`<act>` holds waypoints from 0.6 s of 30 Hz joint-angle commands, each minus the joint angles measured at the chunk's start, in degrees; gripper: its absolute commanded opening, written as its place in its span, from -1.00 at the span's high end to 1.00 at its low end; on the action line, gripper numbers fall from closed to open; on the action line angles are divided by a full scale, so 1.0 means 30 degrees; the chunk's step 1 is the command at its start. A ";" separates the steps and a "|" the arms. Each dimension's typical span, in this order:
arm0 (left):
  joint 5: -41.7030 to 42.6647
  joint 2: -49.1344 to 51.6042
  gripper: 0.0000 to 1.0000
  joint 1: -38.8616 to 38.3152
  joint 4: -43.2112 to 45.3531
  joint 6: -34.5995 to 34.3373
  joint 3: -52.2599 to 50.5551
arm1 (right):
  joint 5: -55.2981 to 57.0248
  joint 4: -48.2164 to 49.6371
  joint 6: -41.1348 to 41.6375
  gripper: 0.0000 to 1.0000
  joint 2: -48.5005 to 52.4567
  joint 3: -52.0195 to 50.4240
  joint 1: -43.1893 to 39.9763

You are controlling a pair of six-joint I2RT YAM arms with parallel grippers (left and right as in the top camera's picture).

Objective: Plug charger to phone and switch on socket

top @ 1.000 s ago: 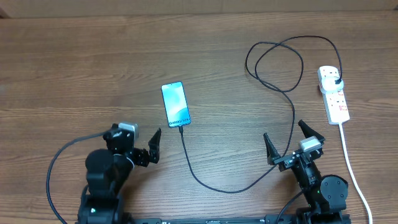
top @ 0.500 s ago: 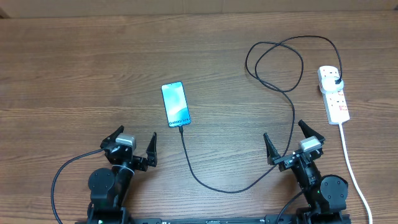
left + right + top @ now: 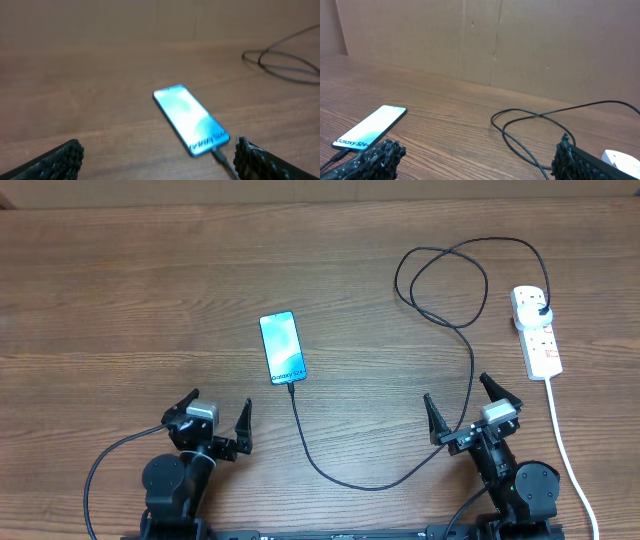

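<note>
The phone (image 3: 283,347) lies face up at mid-table with a glowing light-blue screen. It also shows in the left wrist view (image 3: 191,120) and the right wrist view (image 3: 369,128). The charger cable (image 3: 345,477) has its tip in the phone's near end, curves along the table, loops at the back right, and its black plug sits in the socket (image 3: 537,332), a white power strip at the far right. My left gripper (image 3: 215,420) is open and empty, near the table's front edge, short of the phone. My right gripper (image 3: 463,412) is open and empty, beside the cable.
The strip's white cord (image 3: 566,442) runs down the right side toward the front edge. A brown cardboard wall (image 3: 520,40) stands behind the table. The cable loop (image 3: 540,132) lies ahead of the right gripper.
My left arm has drawn back toward the front edge and settled low, its gripper turning level. The right arm, phone, cable and power strip have not moved.
</note>
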 commanded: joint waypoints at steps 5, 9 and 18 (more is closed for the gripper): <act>-0.0175 -0.3016 -1.00 0.0138 -0.0022 0.0291 -0.0073 | 0.0117 0.0095 -0.0066 -1.00 -0.0175 -0.0204 -0.0051; -0.0175 -0.2965 -0.99 0.0211 0.0007 0.0291 -0.0073 | 0.0124 0.0095 -0.0066 -1.00 -0.0175 -0.0204 -0.0051; -0.0175 -0.2936 -1.00 0.0211 -0.0029 0.0291 -0.0066 | 0.0117 0.0095 -0.0066 -0.99 -0.0175 -0.0204 -0.0051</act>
